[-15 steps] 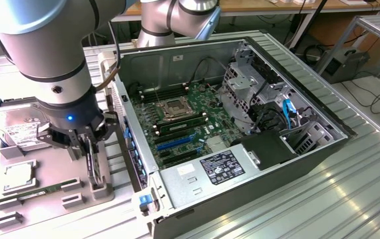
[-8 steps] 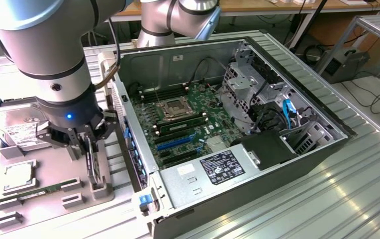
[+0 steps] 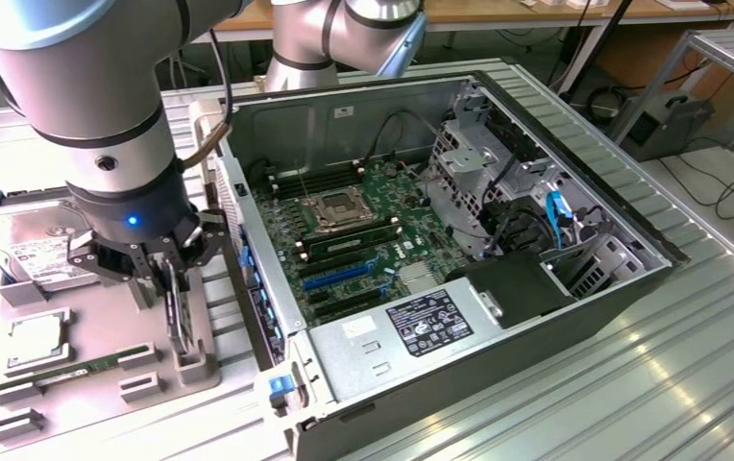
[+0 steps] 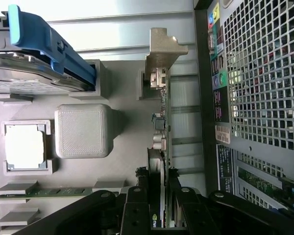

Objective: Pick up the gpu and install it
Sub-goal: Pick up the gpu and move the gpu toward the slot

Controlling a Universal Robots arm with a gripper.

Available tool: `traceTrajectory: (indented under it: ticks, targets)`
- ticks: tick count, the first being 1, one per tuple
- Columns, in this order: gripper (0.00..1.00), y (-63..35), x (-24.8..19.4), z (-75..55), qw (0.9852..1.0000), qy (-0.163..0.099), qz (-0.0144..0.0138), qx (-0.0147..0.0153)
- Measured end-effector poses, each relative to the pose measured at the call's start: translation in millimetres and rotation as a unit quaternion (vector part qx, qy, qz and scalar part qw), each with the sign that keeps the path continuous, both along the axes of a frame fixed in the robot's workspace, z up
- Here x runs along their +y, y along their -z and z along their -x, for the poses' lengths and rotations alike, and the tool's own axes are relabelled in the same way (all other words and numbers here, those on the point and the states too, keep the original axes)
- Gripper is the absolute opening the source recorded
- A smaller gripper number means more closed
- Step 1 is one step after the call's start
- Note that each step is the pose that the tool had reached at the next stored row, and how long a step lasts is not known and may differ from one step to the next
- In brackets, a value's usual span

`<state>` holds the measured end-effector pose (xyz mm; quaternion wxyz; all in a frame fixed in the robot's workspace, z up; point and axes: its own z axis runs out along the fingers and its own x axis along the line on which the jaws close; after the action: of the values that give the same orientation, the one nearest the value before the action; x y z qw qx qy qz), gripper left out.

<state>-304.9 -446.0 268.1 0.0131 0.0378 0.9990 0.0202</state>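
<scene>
- Look to the lower left of the exterior view for the gpu [image 3: 185, 331], standing on edge in a slot of the grey holder tray [image 3: 98, 389]. At the wrist, see it edge-on [image 4: 159, 132], with its silver bracket [image 4: 162, 49] at the end away from the fingers.
- Find the hand [image 3: 172, 300] [image 4: 158, 177] mostly closed, fingers pressed to both faces of the card and apparently gripping it. Not yet raised from the slot.
- Judged step: the pick-up. Keep the grip square on the board's flat faces, clear of the small parts along its edge. Draw straight up along the slot without twisting, so that neither board nor bracket binds.
- Mind the tight side: just beside the card, toward the exterior view's right, the rear wall of the computer case [image 3: 255, 288] with its mesh panel [image 4: 264, 73].
- Note on the other side the raised block [image 4: 82, 130], the CPU [image 3: 36, 338], the RAM stick [image 3: 79, 370] and the hard drive [image 3: 28, 245], all near but apart from the card.
- Count on open room above the tray and over the open case, with the motherboard [image 3: 354, 240] exposed mid-frame.
</scene>
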Motion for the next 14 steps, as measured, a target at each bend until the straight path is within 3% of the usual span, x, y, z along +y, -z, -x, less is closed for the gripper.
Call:
traceTrajectory:
  ticks: [14]
  targets:
    - [0.26,-7.2,0.0,0.0,1.0,0.0,-0.0001,-0.0001]
